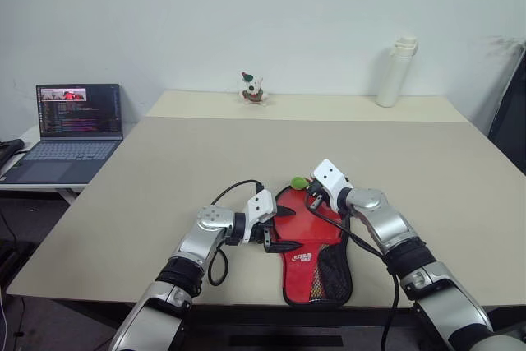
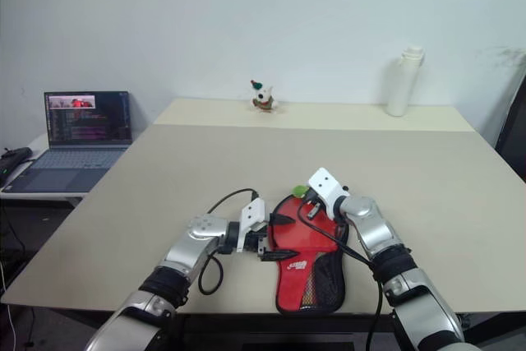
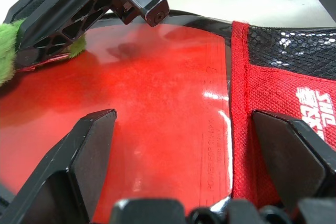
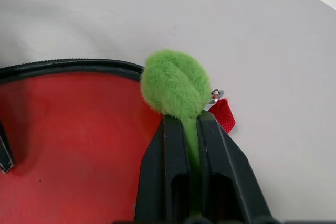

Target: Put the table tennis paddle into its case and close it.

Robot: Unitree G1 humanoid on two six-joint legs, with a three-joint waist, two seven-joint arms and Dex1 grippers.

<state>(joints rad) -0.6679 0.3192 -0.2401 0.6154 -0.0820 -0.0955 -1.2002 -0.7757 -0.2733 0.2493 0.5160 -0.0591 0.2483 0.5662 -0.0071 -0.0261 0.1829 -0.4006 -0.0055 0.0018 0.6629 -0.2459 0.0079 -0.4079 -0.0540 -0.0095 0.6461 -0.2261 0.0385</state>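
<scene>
The case is a soft floppy pouch, so right end effector pinching its green fuzzy charm seems smart, left end effector gaping over the slick red paddle.

arms: silver-grey shells, black ribbed bands at the forearms
wrists: white blocks behind each tool
cables: black, looping loose beside each forearm
left tool: two black fingers, thick, with angled tips
right tool: two black fingers, ribbed; a round screw hole in the side
</scene>
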